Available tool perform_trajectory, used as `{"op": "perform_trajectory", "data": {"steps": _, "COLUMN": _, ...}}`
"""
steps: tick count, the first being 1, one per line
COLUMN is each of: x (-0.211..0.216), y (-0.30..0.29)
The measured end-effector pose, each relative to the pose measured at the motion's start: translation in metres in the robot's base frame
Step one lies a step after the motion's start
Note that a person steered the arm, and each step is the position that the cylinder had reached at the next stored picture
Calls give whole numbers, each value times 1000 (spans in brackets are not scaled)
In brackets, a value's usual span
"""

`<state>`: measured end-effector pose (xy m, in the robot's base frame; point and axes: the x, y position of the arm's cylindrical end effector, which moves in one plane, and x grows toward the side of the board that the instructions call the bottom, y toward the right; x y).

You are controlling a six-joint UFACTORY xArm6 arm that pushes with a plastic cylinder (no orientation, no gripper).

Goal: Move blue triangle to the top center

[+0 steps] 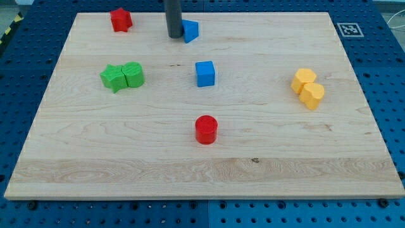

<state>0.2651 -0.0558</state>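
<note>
The blue triangle (190,30) lies near the top of the wooden board (202,171), a little left of centre. My tip (173,36) stands right against its left side, touching it. The rod rises out of the view's top. A blue cube (205,73) sits below the triangle, near the board's middle.
A red star-like block (120,19) is at the top left. Two green blocks (122,76) sit together at the left. A red cylinder (205,129) is below centre. Two yellow blocks (307,88) touch at the right. A marker tag (350,29) is at the top right corner.
</note>
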Motion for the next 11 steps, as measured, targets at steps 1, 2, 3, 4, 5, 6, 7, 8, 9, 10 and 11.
{"op": "perform_trajectory", "data": {"steps": 1, "x": -7, "y": 19}}
{"op": "perform_trajectory", "data": {"steps": 2, "x": -11, "y": 30}}
{"op": "perform_trajectory", "data": {"steps": 3, "x": 6, "y": 30}}
{"op": "perform_trajectory", "data": {"steps": 4, "x": 56, "y": 31}}
{"op": "perform_trajectory", "data": {"steps": 5, "x": 67, "y": 46}}
{"op": "perform_trajectory", "data": {"steps": 6, "x": 62, "y": 64}}
{"op": "perform_trajectory", "data": {"steps": 7, "x": 47, "y": 70}}
{"op": "perform_trajectory", "data": {"steps": 8, "x": 24, "y": 70}}
{"op": "perform_trajectory", "data": {"steps": 9, "x": 5, "y": 70}}
{"op": "perform_trajectory", "data": {"steps": 10, "x": -14, "y": 70}}
{"op": "perform_trajectory", "data": {"steps": 11, "x": -20, "y": 70}}
